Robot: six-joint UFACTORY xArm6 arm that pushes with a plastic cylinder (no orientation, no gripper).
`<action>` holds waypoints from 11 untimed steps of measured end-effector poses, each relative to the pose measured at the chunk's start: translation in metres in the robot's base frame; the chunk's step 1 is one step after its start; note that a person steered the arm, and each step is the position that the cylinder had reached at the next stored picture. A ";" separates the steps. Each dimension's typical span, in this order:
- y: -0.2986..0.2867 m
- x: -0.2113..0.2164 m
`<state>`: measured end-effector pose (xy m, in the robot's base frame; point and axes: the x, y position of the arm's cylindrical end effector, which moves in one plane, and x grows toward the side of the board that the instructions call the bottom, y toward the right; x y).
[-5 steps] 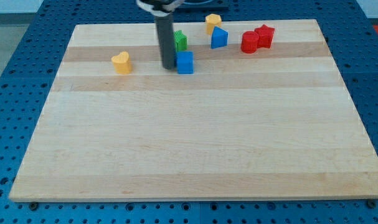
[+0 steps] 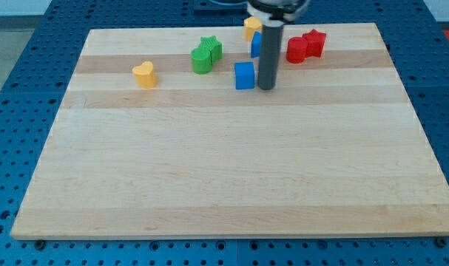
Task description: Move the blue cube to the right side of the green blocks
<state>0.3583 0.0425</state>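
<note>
The blue cube (image 2: pixel 244 75) lies on the wooden board (image 2: pixel 224 162) near the view's top, to the right of two green blocks (image 2: pixel 206 55) that stand close together. My tip (image 2: pixel 266 87) rests on the board just right of the blue cube, close to it or touching it. The dark rod rises from there and hides part of a second blue block (image 2: pixel 256 46) behind it.
A yellow heart-shaped block (image 2: pixel 143 74) lies left of the green blocks. A yellow block (image 2: pixel 251 26) sits at the top edge just left of the rod's upper part. Two red blocks (image 2: pixel 305 46) stand together right of the rod.
The rod has gone from the blue cube's left side to its right side. The blue cube has shifted right, away from the green blocks, which now show fully.
</note>
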 end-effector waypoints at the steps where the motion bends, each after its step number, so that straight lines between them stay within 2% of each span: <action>1: -0.019 0.009; 5: -0.102 -0.023; 7: -0.052 -0.027; 9: -0.044 -0.053; 11: -0.044 -0.051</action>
